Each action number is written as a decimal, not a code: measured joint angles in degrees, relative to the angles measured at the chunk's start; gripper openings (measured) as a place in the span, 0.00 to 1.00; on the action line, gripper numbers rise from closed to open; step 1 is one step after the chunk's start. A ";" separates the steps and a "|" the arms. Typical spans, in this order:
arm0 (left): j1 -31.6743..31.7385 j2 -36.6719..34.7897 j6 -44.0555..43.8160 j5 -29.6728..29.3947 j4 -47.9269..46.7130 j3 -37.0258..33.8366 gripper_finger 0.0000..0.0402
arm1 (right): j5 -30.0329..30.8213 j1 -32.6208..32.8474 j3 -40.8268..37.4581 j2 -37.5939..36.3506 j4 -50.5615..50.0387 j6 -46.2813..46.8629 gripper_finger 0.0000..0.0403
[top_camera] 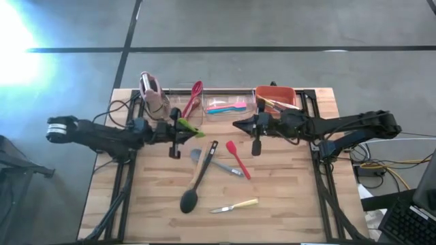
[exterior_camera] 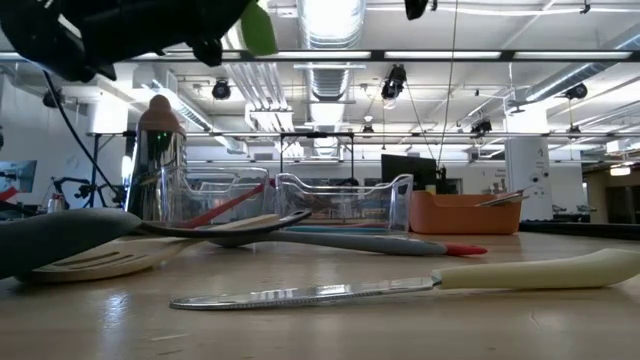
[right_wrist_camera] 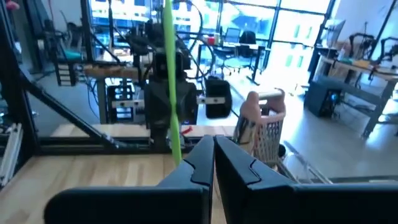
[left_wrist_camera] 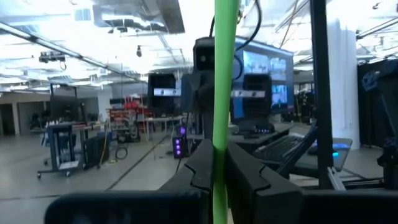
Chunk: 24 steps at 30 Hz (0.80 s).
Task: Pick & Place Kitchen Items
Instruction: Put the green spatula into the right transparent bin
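My left gripper (top_camera: 180,129) hovers high over the table's middle left and is shut on a green utensil (top_camera: 191,126), which also shows in the low view (exterior_camera: 258,28) and the right wrist view (right_wrist_camera: 169,81). My right gripper (top_camera: 237,125) faces it from the right, shut and empty (right_wrist_camera: 214,149), above the table. A black ladle (top_camera: 192,194), a wooden spatula (top_camera: 200,166), a grey utensil (top_camera: 219,165), a red spatula (top_camera: 238,158) and a pale-handled knife (top_camera: 236,205) lie flat on the table. My left gripper pinches the green utensil's slim handle (left_wrist_camera: 220,163) between its two fingers. The fingers are about level and point toward the table's right, lying across the handle. The utensil is lifted clear of the table, its wider green end (exterior_camera: 258,28) high above the board.
Two clear bins (top_camera: 218,92) at the far edge hold a pink spoon (top_camera: 193,97), in the left one, and blue and pink utensils (top_camera: 227,107), in the right one. A red-orange bin (top_camera: 276,92) with utensils stands to their right. A pink-topped rack (top_camera: 151,88) stands at the far left.
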 joint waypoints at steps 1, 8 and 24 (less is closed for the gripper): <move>0.21 0.93 -0.14 0.42 0.01 0.51 0.06 | -0.05 0.00 0.40 0.43 -0.32 -0.32 0.03; 0.30 7.64 -0.21 3.12 0.05 4.75 0.06 | -0.27 0.00 5.37 5.69 -5.41 -0.34 0.21; 0.85 11.07 0.91 5.55 -0.30 6.53 0.06 | -4.06 0.11 17.42 15.79 -8.68 0.34 0.47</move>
